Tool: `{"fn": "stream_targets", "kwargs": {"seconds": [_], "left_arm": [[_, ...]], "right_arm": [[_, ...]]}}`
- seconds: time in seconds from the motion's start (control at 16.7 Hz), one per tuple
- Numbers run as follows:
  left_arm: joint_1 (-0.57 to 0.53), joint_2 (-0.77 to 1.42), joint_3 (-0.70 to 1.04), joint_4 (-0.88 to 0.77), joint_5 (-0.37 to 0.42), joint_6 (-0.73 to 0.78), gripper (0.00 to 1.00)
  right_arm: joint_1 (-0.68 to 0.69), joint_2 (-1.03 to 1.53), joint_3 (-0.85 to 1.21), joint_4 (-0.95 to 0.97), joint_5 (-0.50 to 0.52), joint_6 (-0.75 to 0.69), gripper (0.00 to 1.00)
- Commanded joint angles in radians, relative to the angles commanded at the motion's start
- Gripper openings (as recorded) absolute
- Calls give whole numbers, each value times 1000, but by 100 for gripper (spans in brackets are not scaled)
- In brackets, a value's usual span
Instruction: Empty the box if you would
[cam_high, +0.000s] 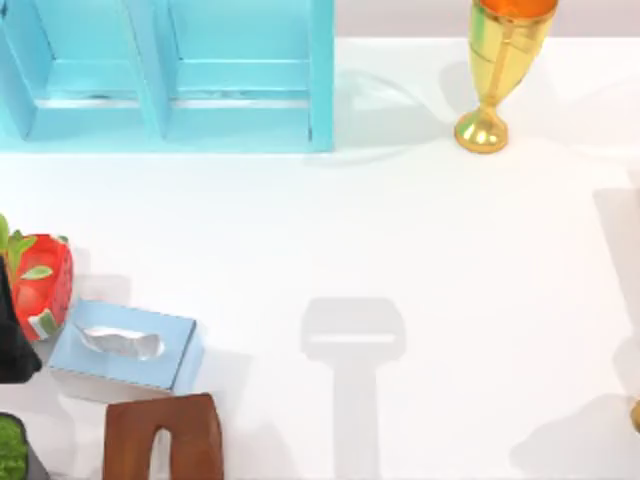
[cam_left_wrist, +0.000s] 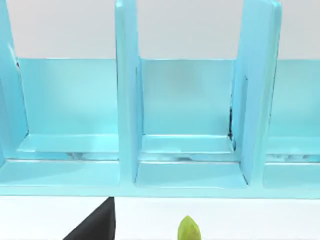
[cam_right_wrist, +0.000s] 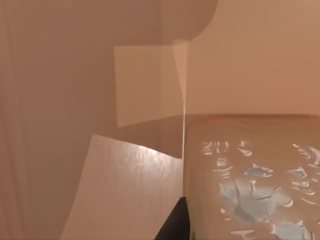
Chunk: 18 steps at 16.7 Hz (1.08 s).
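Near the left front of the table, you see the box (cam_high: 160, 360), a pale blue tissue box lying flat. A silvery tissue (cam_high: 118, 342) sits in the slot on its top. The box rests on the white table (cam_high: 420, 230), and nothing is holding it.

Just beside the box, toward the left edge, you see a red strawberry (cam_high: 42, 285) with green leaves. Your left arm (cam_high: 12, 335) is the dark shape at that same edge, right next to the strawberry and close to the box. From the left wrist view you see a dark part of the left gripper (cam_left_wrist: 97, 226) and a small green leaf tip (cam_left_wrist: 189, 231) low in the picture. You cannot tell if this gripper is released or clenched, or if it has hold of the strawberry.

In front of the box stands a brown wooden piece (cam_high: 165, 440) with a slot cut in it. A green thing (cam_high: 10, 448) pokes in at the front left corner; you cannot tell what it is.

Farther back on the left side, well apart from the box, stands a light blue shelf (cam_high: 170, 80) with upright walls between its open parts. A gold cup (cam_high: 497, 75) stands upright to the right of the shelf.

From the right wrist view you see warm brown surfaces, one with pale blue flecks (cam_right_wrist: 255, 185), and a dark part of the right gripper (cam_right_wrist: 174, 224). You cannot tell if it is released or clenched.
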Motion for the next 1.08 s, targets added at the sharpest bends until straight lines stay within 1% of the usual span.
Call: {"fn": "stream_targets", "kwargs": {"seconds": [0.18, 0.3, 0.66, 0.78, 0.9, 1.08], "left_arm": [[0, 0, 0, 0, 0, 0, 100], [0, 0, 0, 0, 0, 0, 100], [0, 0, 0, 0, 0, 0, 100], [0, 0, 0, 0, 0, 0, 100], [0, 0, 0, 0, 0, 0, 100], [0, 0, 0, 0, 0, 0, 100]], "right_arm": [[-1, -6, 16, -16, 0, 0, 0], [-2, -18, 69, -73, 1, -2, 0], [-5, -77, 308, -409, 0, -8, 0], [-6, -100, 375, -485, 0, -7, 0], [-6, -113, 407, -518, 0, -6, 0], [-6, -114, 408, -520, 0, -6, 0]]}}
